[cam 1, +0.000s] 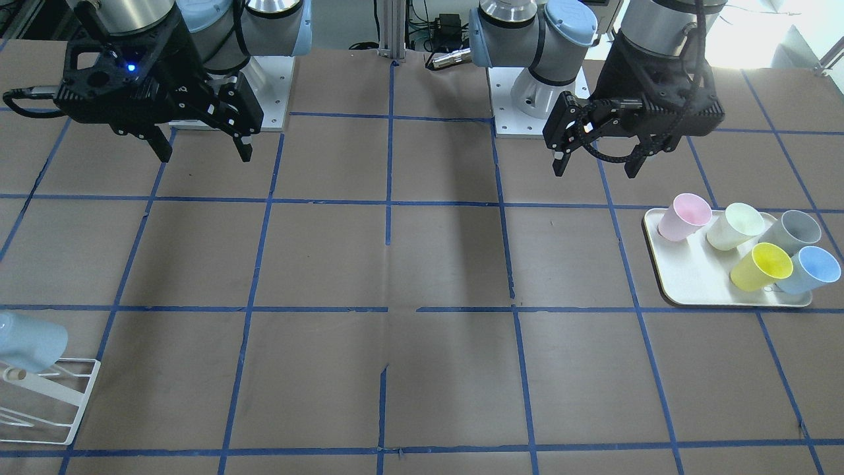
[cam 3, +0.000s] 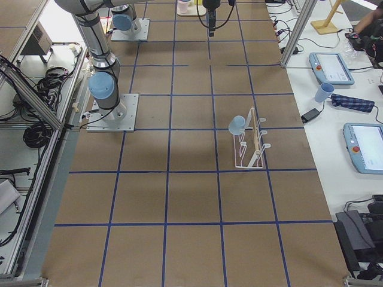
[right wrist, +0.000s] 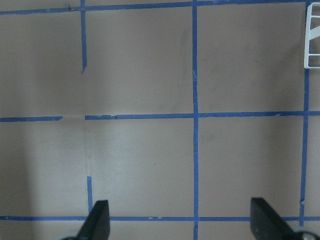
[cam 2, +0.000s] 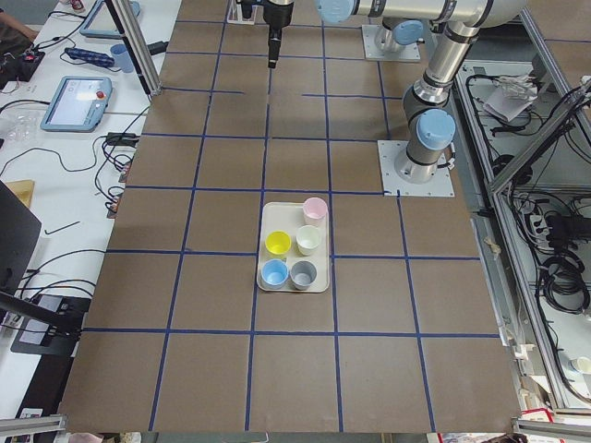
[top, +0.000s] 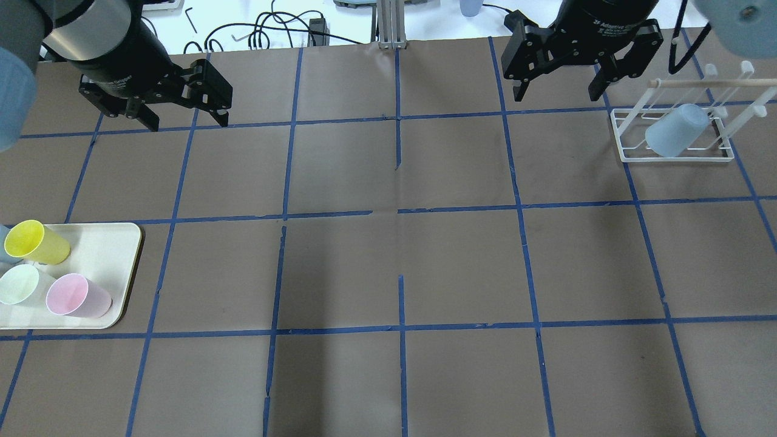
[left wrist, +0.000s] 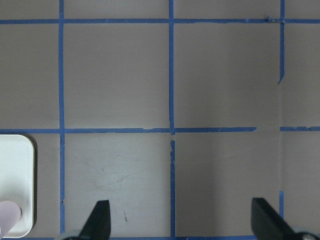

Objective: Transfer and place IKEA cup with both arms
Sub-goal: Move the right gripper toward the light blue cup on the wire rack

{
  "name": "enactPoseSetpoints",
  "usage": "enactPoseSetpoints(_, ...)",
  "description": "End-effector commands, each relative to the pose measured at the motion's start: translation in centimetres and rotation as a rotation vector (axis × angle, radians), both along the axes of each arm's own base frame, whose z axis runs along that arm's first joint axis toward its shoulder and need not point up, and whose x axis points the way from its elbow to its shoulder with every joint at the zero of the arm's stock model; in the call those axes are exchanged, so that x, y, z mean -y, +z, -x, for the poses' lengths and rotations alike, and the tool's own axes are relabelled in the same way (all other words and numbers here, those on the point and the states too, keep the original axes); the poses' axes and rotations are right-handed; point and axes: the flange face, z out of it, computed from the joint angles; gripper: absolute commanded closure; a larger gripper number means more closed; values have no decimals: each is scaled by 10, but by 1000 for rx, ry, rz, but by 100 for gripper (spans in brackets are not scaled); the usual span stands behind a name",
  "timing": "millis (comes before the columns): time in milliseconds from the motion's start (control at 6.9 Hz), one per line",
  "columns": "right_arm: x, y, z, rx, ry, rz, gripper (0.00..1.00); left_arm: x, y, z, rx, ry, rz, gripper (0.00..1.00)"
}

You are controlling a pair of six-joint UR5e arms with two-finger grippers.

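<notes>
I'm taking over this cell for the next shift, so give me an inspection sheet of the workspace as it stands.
Surface: brown table with a blue tape grid.
Job's things: the tray holds a blue cup, pink cup, pale green cup, grey cup and yellow cup; the other blue cup sits tilted on the white rack. Which one is the job's cup cannot be told.
Clutter: nothing seen.
Grippers: left gripper and right gripper both open, empty, above the table.
Cables: black cables lie beyond the table's far edge.
Surroundings: teach pendants on a side bench.
</notes>
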Motion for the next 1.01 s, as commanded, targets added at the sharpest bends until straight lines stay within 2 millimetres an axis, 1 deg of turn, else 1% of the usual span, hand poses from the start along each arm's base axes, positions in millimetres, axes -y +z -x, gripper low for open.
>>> enactPoseSetpoints(0, 0, 0, 0, -1, 0, 1, 0, 0, 0, 0, 0, 1, 0, 0)
enactPoseSetpoints(290, 3, -2, 9, -6, -7, -6, 0, -1, 1, 0, 0, -1, 0, 0)
enactPoseSetpoints(434, 6, -2, 26, -57, -28, -9, 0, -1, 0, 1, 0, -2, -1, 0)
enactPoseSetpoints(579, 11, -2, 53, -86, -61, -12, 0, 0, 0, 1, 0, -2, -1, 0)
enactPoseSetpoints(724, 17, -2, 83, -75, -89, -16, 0, -1, 1, 3, -1, -6, 0, 0)
enactPoseSetpoints(869, 21, -2, 115, -75, -59, -13, 0, -2, -1, 3, 0, -5, -6, 0)
